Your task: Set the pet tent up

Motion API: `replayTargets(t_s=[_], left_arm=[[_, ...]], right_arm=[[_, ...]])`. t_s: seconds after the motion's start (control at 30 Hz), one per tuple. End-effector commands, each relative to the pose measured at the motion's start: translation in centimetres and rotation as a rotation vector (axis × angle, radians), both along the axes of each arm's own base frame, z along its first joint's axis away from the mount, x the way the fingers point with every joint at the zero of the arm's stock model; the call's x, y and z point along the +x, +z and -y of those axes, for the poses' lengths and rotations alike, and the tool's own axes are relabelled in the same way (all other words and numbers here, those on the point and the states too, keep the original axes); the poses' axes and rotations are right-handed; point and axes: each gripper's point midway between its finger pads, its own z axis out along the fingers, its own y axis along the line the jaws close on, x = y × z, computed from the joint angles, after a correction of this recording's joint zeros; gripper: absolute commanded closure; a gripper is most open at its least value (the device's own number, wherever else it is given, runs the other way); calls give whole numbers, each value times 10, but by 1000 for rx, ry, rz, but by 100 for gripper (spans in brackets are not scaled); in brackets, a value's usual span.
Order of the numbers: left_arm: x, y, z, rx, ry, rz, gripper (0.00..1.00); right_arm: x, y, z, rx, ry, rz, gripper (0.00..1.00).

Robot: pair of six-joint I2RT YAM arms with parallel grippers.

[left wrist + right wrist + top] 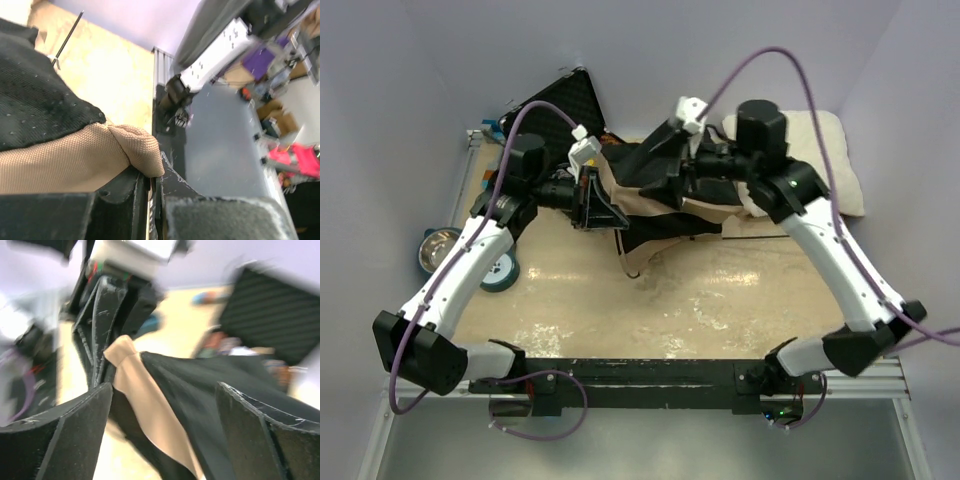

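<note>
The tan canvas pet tent with its black floor panel [650, 210] is partly spread and held up above the far middle of the pale worktop [720, 300]. It sits between the black hard case [565, 100] at the back and the white fluffy pillow [835, 160] on the right, and it is already partly raised.

The left pincer [154, 176] is pressed together on a bunched fold of tan canvas [135, 147] at the tent's edge. The black mesh floor panel [40, 100] spreads away just beside the grip. This hold looks meant to anchor one corner so the cloth can be drawn out against it. A thin dark pole [69, 35] lies across the worktop beyond the fabric, apart from both pincers.

The right pincer [165, 390] is spread wide. Its two fingers stand on either side of the black cloth and a tan strip, and neither visibly touches them. It faces the left pincer at close range, apparently lined up to take a second hold near the same corner.

Both arms reach far forward from their bases and bend inward at the elbow, so the two wrists point towards each other over the tent. The left wrist is rolled onto its side. The right arm comes in from above the pillow and lies nearly level.

The next closing will probably need care, because slack canvas slips easily.
</note>
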Motion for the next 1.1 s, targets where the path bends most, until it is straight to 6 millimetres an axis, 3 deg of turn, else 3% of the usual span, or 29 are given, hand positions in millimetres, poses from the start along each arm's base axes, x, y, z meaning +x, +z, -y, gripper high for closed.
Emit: replayTargets(t_s=[0.0,0.13,0.23,0.3,0.37,0.5,0.63,0.7,0.83,0.9,1.07], left_arm=[[16,47,8,-98,72,-20,100],[16,50,18,-114,97,51,100],[20,41,22,-87,131,101,100],[16,39,23,-92,143,157,100],[0,38,24,-129,82,262,100],[-22,16,20,-88,98,386,100],[-25,1,30,-107,172,318,100],[-21,-5,40,-128,220,329,100],[14,-9,62,-181,422,285,100],[42,-13,67,-170,578,259,100],[60,-10,116,-190,588,288,98]], right_arm=[[-8,74,41,166,-228,157,9],[-24,54,51,126,-239,92,9],[-30,38,60,69,-238,109,10],[-33,28,65,43,-247,119,11],[-33,18,72,10,-270,132,11],[-27,19,87,-4,-359,178,10],[-28,31,81,53,-347,153,9],[-24,39,77,74,-344,161,10],[-7,52,79,92,-416,177,10],[7,58,93,107,-535,188,9],[17,89,128,178,-718,282,7]])
